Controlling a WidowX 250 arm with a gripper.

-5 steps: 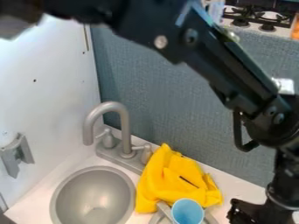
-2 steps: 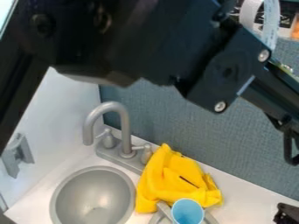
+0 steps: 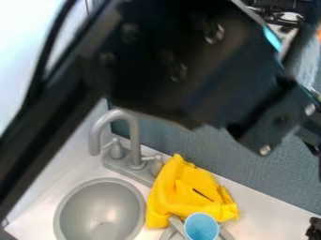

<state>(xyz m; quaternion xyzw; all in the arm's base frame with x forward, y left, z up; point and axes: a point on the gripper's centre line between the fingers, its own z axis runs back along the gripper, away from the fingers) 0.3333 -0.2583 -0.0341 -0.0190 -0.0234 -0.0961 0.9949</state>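
A small black part of the gripper (image 3: 315, 228) shows at the lower right edge, over the counter's right side. To its left, a blue cup (image 3: 201, 227) stands at the bottom edge, mouth up. A crumpled yellow cloth (image 3: 183, 191) lies just behind the cup, between it and the faucet. Counter surface separates the gripper's visible part from both cup and cloth.
A round grey sink (image 3: 100, 211) is at lower left, with a tall grey faucet (image 3: 134, 136) behind it. The arm (image 3: 182, 61) spans the upper view. A blue-grey wall (image 3: 207, 150) backs the counter (image 3: 266, 211); a stove (image 3: 285, 18) is at upper right.
The arm's links have come lower and fill more of the left of the view, and the gripper has shifted right to the edge. Cloth and cup have stayed put.
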